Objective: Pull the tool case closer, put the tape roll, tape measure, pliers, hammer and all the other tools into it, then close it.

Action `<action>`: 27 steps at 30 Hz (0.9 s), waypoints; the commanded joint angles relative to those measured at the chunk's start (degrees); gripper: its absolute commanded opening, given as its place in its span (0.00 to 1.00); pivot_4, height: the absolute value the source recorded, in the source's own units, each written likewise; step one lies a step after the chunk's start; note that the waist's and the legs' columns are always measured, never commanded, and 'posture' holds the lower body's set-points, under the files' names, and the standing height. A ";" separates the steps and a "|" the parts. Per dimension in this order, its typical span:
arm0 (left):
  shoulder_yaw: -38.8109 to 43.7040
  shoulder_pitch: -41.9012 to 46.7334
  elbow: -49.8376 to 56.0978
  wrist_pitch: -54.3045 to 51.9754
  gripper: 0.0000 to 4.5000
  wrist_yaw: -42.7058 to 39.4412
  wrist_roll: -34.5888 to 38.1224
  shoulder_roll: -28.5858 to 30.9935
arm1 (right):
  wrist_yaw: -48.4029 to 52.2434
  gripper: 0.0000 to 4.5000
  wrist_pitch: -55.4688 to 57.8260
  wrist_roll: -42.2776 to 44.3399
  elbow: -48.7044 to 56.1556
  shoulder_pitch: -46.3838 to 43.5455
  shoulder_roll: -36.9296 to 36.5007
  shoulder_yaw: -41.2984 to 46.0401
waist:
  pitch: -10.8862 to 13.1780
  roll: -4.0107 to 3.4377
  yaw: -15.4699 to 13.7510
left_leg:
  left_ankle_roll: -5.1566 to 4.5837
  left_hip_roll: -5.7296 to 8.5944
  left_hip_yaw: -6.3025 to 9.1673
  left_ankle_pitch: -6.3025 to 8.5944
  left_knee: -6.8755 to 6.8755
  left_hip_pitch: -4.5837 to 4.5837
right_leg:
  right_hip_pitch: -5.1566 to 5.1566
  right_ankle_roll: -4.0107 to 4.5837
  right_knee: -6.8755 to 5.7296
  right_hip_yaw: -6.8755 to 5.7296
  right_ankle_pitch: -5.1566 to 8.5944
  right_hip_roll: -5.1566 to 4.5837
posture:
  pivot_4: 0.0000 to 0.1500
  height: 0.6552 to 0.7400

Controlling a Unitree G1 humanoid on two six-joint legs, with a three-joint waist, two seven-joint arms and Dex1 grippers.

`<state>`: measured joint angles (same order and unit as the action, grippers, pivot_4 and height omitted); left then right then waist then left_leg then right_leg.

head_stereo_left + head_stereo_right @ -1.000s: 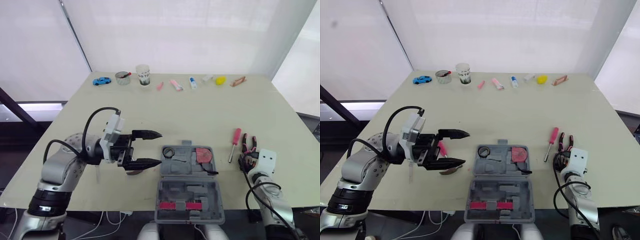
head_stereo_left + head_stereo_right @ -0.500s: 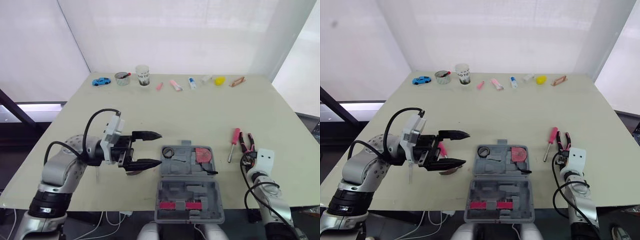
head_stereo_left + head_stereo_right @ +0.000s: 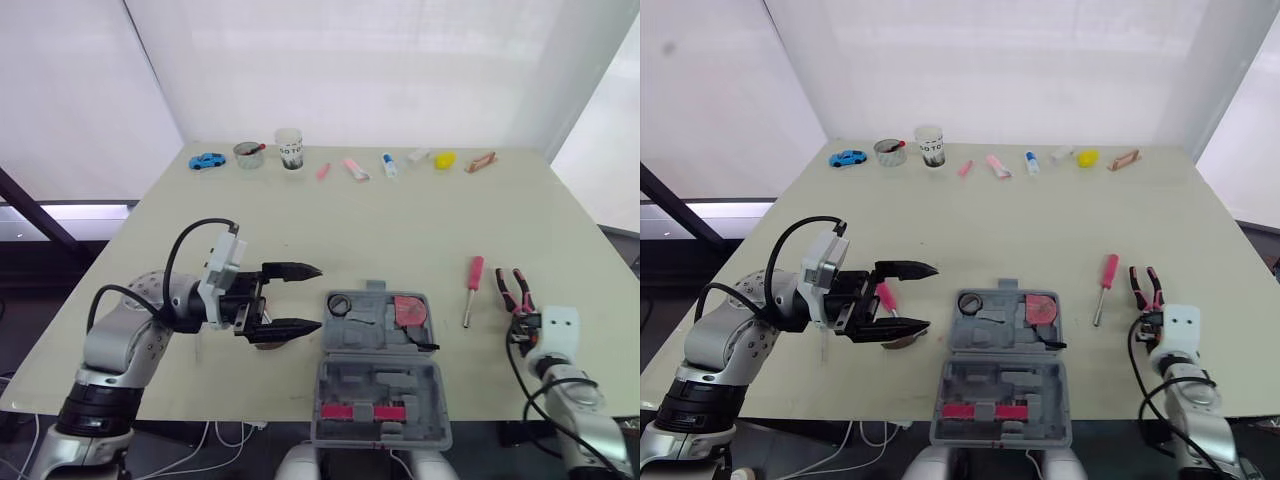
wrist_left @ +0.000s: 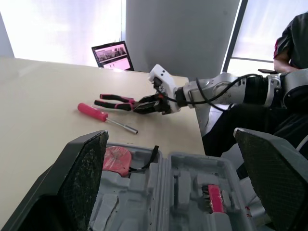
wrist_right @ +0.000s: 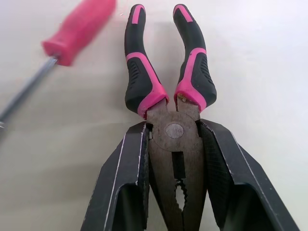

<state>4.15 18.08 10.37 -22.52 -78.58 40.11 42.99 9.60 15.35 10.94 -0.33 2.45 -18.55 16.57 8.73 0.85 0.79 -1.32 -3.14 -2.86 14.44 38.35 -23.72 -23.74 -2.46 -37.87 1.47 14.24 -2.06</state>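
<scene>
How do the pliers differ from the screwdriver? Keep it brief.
The pliers have two black-and-pink handles; the screwdriver has one all-pink handle. The right hand grips the pliers by the head; the screwdriver lies free on the table. Both lie right of the tool case.

A beige table (image 3: pixel 400 220) was lit by diffuse daylight; white translucent curtains (image 3: pixel 350 70) were hung well beyond the left gripper (image 3: pixel 318 297). Past the right gripper (image 4: pixel 147 103), an open laptop (image 4: pixel 111 56) was set before bright windows (image 4: pixel 57 24).
</scene>
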 commanded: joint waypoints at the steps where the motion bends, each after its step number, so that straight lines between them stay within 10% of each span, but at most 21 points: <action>1: 1.38 0.27 -0.11 2.38 1.00 -1.44 0.09 -0.19 | 7.57 0.22 -1.19 3.71 6.14 2.75 -5.40 3.77 | 0.01 -0.01 0.22 | 0.00 -0.02 -0.01 0.00 0.00 0.03 | 0.00 0.00 -0.01 0.01 0.00 0.05 | 1.00 1.00; 18: 0.75 6.23 -12.88 12.79 1.00 -12.90 -4.06 1.83 | 36.14 0.22 14.15 16.90 22.50 -1.87 -26.30 -5.60 | 0.12 -0.10 -0.06 | -0.01 -0.04 0.06 0.00 0.05 0.00 | 0.01 0.00 -0.01 -0.06 0.00 0.15 | 1.00 1.00; 27: -0.48 6.58 -19.59 17.82 1.00 -13.92 -4.46 7.09 | 46.47 0.22 16.66 9.73 21.55 -23.25 -28.86 -26.65 | 0.30 0.06 -0.03 | -0.01 -0.05 0.06 0.00 0.08 -0.03 | -0.05 0.01 -0.05 -0.09 -0.01 0.13 | 1.00 1.00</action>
<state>3.84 24.73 -9.68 -6.38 -88.87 34.92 48.91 54.13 32.66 21.88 20.90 -18.82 -46.91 -8.66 9.02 0.92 0.77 -1.34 -3.20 -2.80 14.44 38.42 -23.76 -23.79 -2.44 -37.92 1.37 14.23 -1.93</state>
